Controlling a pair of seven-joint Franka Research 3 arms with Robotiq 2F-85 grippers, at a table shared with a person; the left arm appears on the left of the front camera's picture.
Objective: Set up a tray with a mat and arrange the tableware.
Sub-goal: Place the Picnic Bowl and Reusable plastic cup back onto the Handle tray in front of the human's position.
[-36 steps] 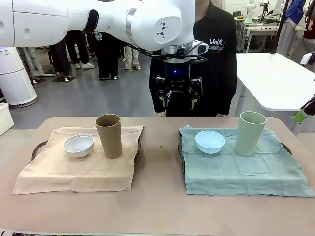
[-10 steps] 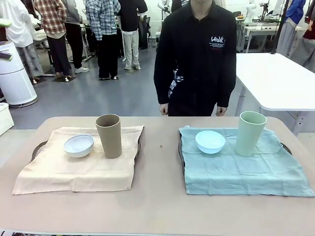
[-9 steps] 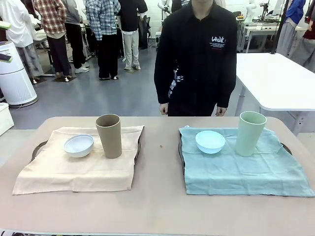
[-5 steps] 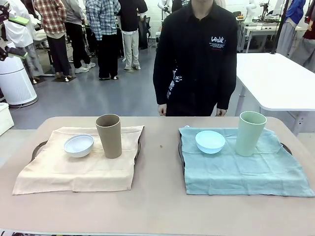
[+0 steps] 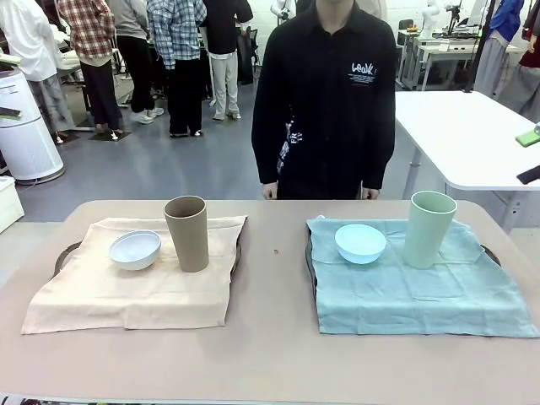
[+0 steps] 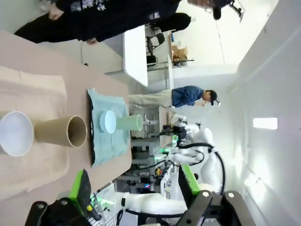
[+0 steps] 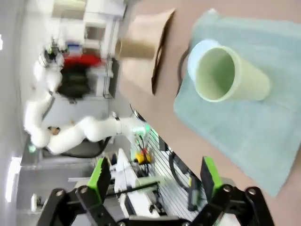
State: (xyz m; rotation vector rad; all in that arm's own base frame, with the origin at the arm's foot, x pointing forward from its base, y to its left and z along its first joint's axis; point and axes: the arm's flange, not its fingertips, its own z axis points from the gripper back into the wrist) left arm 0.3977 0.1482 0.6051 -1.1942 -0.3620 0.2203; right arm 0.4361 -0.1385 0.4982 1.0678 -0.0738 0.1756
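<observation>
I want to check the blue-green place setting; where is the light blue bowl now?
In the front view, the light blue bowl sits on the blue-green mat on the right side of the table, just left of the pale green cup.

The tabletop (image 5: 270, 354) is faced from the front; both wrist views, rolled sideways from above, share the pale green cup (image 7: 233, 80).
</observation>
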